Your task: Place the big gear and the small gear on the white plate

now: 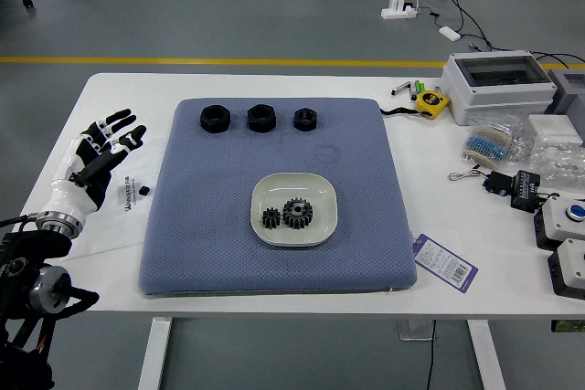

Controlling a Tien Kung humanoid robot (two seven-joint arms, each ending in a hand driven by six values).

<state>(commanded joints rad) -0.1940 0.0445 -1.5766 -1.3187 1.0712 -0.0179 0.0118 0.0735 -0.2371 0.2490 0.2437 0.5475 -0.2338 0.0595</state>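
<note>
Plainly holds the left hand [102, 151] loosely open and empty over the table [119, 291], left of the blue-grey mat [274, 269]; shows the small gear [271, 218] just beside the big gear [297, 214] on the white plate [292, 185].

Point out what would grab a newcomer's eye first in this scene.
The pale plate near the middle of the blue-grey mat, with the dark big gear and small gear side by side on it, likely stands out first. Next might come the robot's left hand, its fingers spread and holding nothing, left of the mat. The yellow tape measure beyond the mat's far right corner is another bright spot.
</note>
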